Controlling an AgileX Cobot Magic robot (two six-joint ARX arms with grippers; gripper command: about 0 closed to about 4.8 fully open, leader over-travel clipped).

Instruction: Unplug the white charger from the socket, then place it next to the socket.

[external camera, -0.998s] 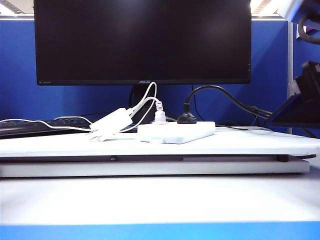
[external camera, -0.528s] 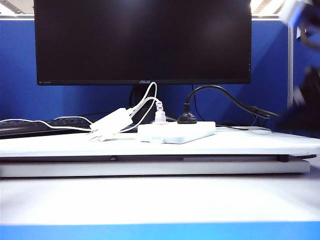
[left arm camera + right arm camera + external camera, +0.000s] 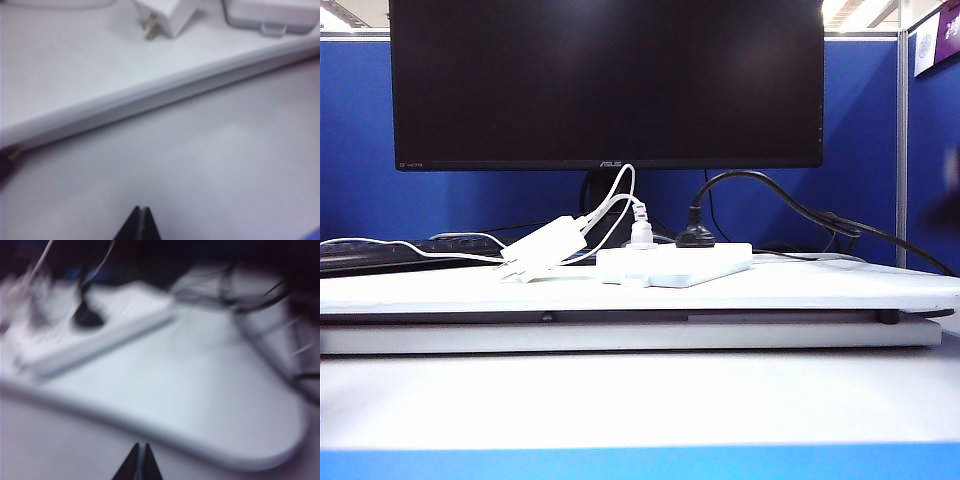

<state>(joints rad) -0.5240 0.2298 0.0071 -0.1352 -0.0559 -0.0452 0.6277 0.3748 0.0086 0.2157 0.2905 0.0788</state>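
Already the white charger (image 3: 545, 247) lies out of the socket (image 3: 673, 264), tilted on the raised white board (image 3: 800, 288), just beside the socket's left end in the exterior view; its two metal prongs (image 3: 149, 31) are bare and point away from the strip. The charger is a white rectangular block, and thin white cables (image 3: 610, 200) rise in a loop from its upper end. The socket is a flat white strip with rounded corners and a small tab (image 3: 272, 30) on the front edge. A small white-grey plug (image 3: 639, 232) and a black plug (image 3: 693, 236) with a thick black cord stand in it, in front of a dark monitor (image 3: 605, 80). I judge that the placing is done, so the step in hand is only to pull both arms back. To do it well, they should go away from the board without catching the cables or pushing the charger. The left gripper (image 3: 138, 225) hovers over the tabletop (image 3: 225, 165) in front of the board, its fingers pressed together and holding nothing. The right gripper (image 3: 139, 464), also closed and empty, is near the board's right end; this view is blurred.
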